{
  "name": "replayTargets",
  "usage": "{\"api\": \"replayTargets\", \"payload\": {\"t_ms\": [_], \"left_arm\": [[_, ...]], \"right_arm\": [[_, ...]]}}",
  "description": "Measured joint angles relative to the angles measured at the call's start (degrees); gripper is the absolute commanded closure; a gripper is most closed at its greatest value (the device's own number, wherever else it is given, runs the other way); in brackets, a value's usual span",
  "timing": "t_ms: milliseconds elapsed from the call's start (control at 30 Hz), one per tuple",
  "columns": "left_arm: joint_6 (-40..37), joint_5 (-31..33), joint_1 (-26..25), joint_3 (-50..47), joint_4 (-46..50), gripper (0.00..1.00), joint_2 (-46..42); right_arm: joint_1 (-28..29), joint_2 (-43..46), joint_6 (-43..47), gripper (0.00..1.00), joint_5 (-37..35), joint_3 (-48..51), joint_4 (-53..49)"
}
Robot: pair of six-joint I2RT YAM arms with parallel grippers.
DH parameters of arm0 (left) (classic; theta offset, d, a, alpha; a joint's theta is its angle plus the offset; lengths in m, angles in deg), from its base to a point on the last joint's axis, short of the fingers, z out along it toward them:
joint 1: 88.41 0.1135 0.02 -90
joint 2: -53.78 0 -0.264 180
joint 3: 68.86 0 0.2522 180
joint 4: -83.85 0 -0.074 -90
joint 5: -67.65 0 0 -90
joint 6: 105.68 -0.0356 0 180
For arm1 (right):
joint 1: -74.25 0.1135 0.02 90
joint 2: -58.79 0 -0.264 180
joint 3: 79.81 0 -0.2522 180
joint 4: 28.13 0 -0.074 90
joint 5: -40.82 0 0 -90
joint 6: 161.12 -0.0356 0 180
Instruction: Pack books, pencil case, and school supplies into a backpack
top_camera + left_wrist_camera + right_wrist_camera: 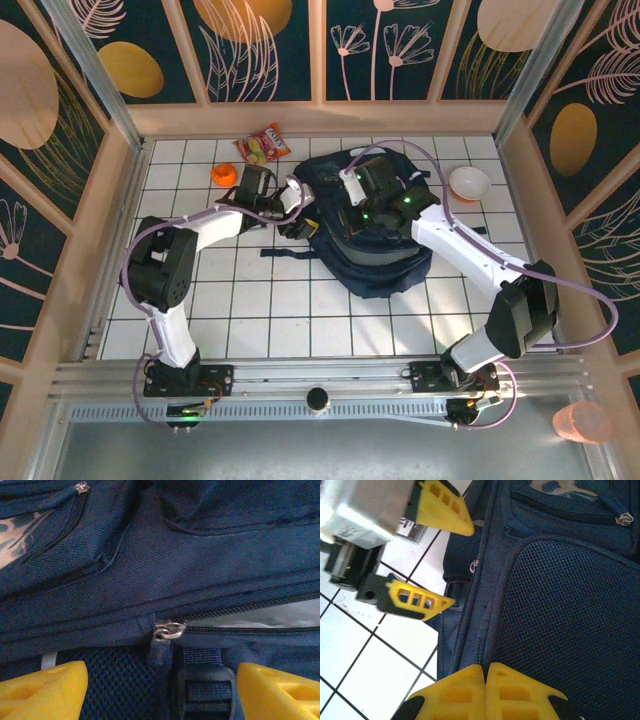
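The navy backpack [372, 245] is lying flat on the white-tiled table [250, 300], toward the far middle, with both arms reaching over it. The left gripper [160, 695] is hovering with its yellow fingers [42, 690] spread wide and nothing between them, just below a silver zipper pull [168, 631]. Right of the pull the zip is gaping, showing pale lining [265, 616]. The right gripper [486, 682] is sitting with its fingers pressed together over the bag's dark mesh panel [560, 630]. A red-orange snack packet [263, 146], a small orange object [224, 174] and a white bowl [469, 182] are resting on the tiles near the bag's far end
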Motion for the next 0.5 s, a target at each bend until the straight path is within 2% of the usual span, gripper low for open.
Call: {"api": "replayTargets", "payload": {"t_ms": [100,300,500], "left_arm": [[-0.85,-0.70,-0.11,2.43,0.26,0.28,2.56],[-3.23,-3.08,-0.20,5.60,2.62,0.45,5.40],[-4.26,-5.35,-0.85,4.79,3.89,0.53,5.27]], "right_arm": [[0.00,0.15,0.00,1.00,0.02,0.39,0.42],[0.02,0.52,-0.20,1.00,-0.07,1.31,0.94],[-0.02,0.52,-0.52,1.00,-0.31,1.49,1.20]]}}
